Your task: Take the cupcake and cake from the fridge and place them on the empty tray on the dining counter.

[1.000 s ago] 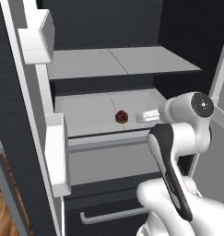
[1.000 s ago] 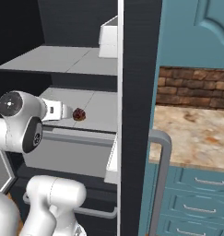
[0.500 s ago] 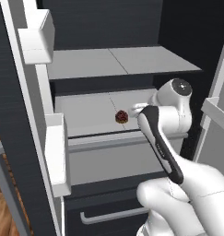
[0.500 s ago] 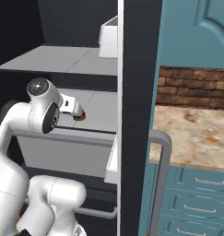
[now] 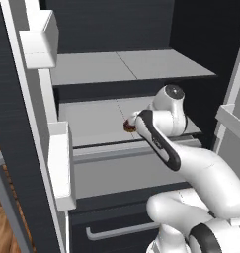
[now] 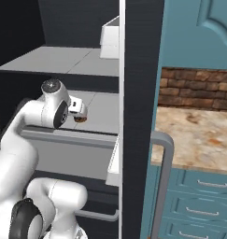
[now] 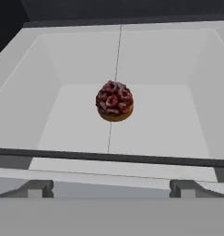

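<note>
The fridge (image 5: 22, 148) is standing open, light grey shelves showing inside. The cake (image 7: 114, 101) is sitting alone on the middle shelf (image 5: 92, 123), roughly centre in the hand view, on the thin seam line running toward 12 o'clock. It is dark brown with reddish specks and a tan base, upright, well apart from the shelf walls on either side. The end effector (image 7: 111, 186) is sitting at the shelf's front edge with its jaws spread wide and holding nothing; its fingertips (image 7: 37, 188) are showing at 6 o'clock of the hand view, one each side, cake ahead of them at 12 o'clock and not touched. In the left base view the cake (image 5: 128, 126) is peeking out just at 9 o'clock of the wrist, partly hidden by the arm. In the right base view the cake (image 6: 80, 118) is lying just under the end effector (image 6: 79, 108). A marble counter (image 6: 199, 135) with teal drawers is showing at 3 o'clock of the fridge door.
</note>
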Available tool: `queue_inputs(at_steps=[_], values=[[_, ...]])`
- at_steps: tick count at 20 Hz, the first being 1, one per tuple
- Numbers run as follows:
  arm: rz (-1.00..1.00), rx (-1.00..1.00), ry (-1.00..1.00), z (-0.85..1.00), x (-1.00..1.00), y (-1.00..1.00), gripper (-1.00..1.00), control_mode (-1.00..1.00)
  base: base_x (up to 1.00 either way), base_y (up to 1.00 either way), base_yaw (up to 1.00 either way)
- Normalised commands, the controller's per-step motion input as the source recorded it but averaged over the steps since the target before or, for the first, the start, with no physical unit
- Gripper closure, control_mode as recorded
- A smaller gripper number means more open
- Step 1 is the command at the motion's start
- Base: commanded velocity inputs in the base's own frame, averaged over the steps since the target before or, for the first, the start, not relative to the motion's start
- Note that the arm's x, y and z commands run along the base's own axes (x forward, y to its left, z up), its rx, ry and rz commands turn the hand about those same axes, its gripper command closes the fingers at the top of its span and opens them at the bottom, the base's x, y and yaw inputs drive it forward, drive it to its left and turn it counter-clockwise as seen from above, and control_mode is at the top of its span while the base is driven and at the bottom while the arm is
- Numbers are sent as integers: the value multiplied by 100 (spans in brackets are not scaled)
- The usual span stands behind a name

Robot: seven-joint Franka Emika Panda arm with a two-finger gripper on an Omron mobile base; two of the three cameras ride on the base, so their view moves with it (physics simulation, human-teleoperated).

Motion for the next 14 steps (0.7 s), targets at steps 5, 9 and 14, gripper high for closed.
queue_inputs(at_steps=[5,9,14], values=[[0,1,0,-39,62,6,-100,-100,0,0,0],[0,0,0,-33,63,4,-100,-100,0,0,0],[0,0,0,-35,66,10,-100,-100,0,0,0]])
